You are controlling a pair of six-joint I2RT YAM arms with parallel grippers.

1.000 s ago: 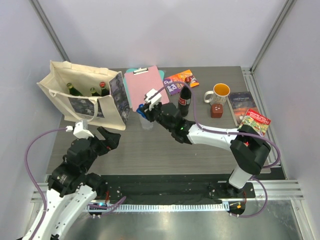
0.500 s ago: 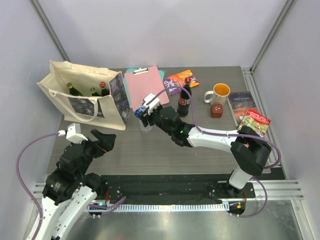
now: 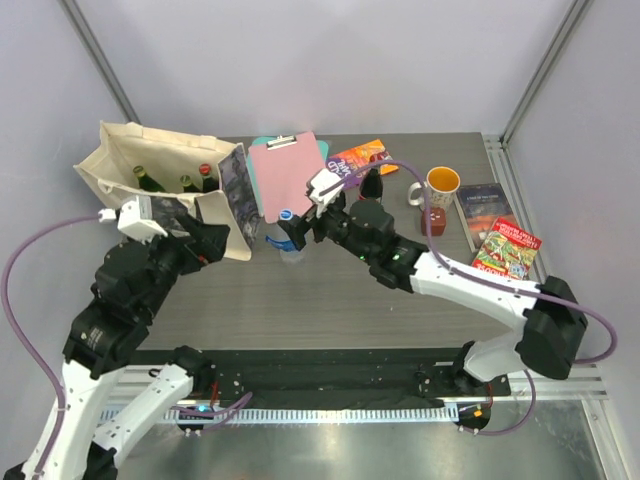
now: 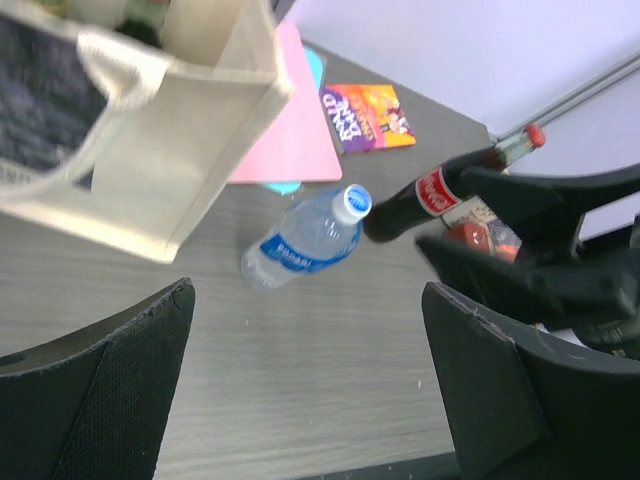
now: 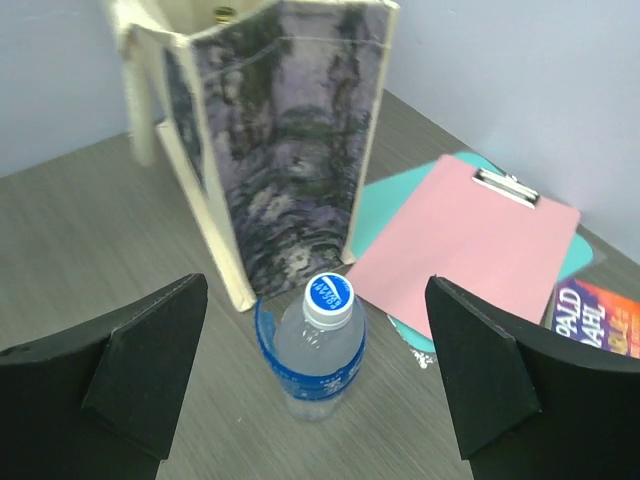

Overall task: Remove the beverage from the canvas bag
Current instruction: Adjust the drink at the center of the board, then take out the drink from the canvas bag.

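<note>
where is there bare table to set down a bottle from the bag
The widest bare table is the near strip in front of the water bottle, between the canvas bag and the right arm. The back is crowded: pink clipboard, orange-and-purple book, cola bottle, mug, and books on the right.

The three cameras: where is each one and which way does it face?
Top external: above and behind, looking down on the grey wooden table; left arm and right arm show.
Left wrist: on the left arm, facing a clear plastic water bottle and dark cola bottle, between its open jaws.
Right wrist: on the right arm, looking at that water bottle beside the cream canvas bag; open jaws frame it.
Shared: all show the water bottle and bag.
</note>
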